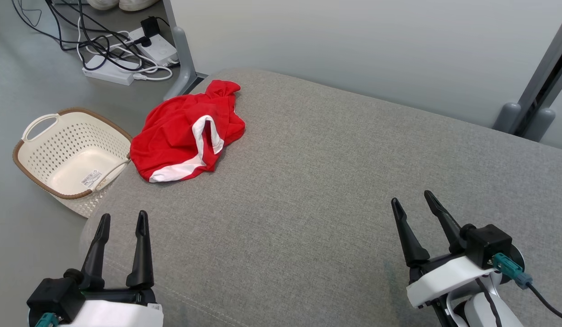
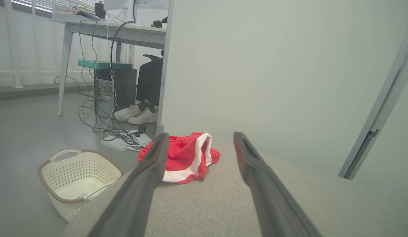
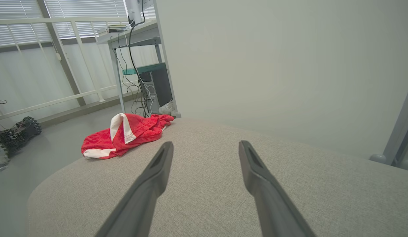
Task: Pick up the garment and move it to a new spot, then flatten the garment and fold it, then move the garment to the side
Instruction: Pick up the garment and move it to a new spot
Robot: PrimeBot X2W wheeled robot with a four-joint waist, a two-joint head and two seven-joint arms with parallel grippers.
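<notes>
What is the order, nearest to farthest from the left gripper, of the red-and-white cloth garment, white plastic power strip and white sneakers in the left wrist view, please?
1. The red-and-white garment, on the grey cushion, just ahead of the left gripper.
2. The white power strip, on the floor beyond.
3. The white sneakers, farthest back, beneath the desk.

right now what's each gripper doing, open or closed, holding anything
left gripper: open, holding nothing
right gripper: open, holding nothing
</notes>
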